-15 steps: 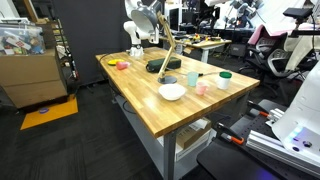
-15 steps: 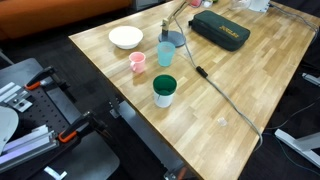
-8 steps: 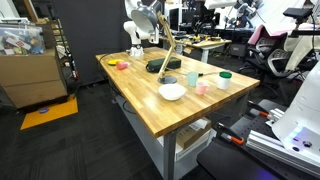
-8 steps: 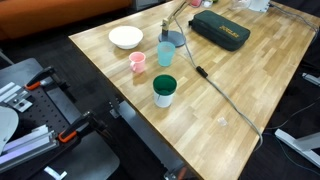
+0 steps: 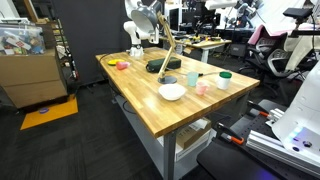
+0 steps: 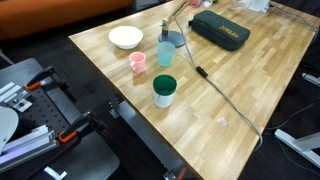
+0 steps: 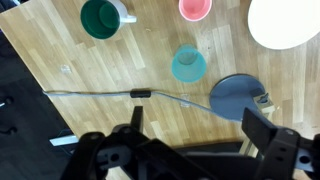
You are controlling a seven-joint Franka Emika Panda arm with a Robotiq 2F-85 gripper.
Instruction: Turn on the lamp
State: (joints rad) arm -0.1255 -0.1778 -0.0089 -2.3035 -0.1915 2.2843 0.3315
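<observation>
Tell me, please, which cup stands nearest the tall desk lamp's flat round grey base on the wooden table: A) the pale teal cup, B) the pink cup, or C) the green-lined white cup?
A: in the wrist view the pale teal cup stands just beside the lamp's flat round grey base, while the pink cup and the green-lined white cup sit farther off.

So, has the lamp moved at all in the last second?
No. The lamp stands where it was, base still beside the teal cup.

wooden table [image 5: 150, 105], dark floor [image 5: 90, 140], office chairs [image 5: 262, 48]
</observation>
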